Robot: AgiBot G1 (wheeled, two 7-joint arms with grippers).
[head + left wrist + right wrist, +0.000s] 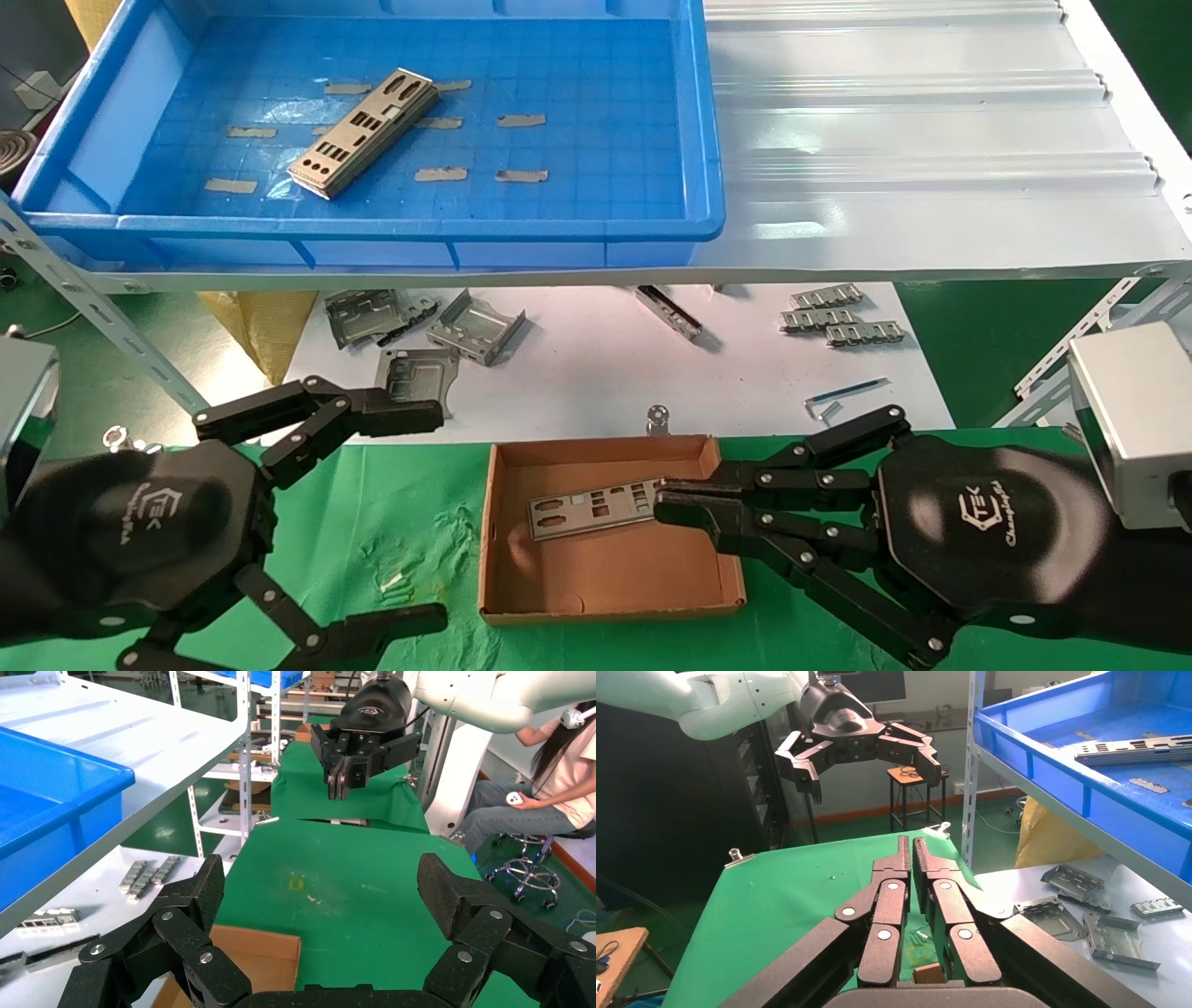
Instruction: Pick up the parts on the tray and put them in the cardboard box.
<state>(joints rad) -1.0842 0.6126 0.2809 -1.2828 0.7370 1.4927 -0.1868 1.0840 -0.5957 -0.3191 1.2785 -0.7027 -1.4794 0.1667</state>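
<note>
Left gripper is moving at 8 o'clock over the green counter, jaws spread wide, nothing between them. At 11 o'clock, the tray on the white shelf carries a stack of parts, lying diagonal among tape strips. At 6 o'clock sits the cardboard box, one plate lying on its floor. Right gripper reaches in from 4 o'clock, jaws clenched together at the plate's right end; they are above the plate, neither pinching nor touching it. We judge the risk here: if the jaws grip the edge and lift, the plate may drag out over the low wall, or the light box may slide. Around the scene, under the shelf at 12 o'clock, lie grey brackets and ribbed connector strips, not ours to take. The shelf's front lip overhangs the route from box up to tray, so the next reach needs clearance there.
</note>
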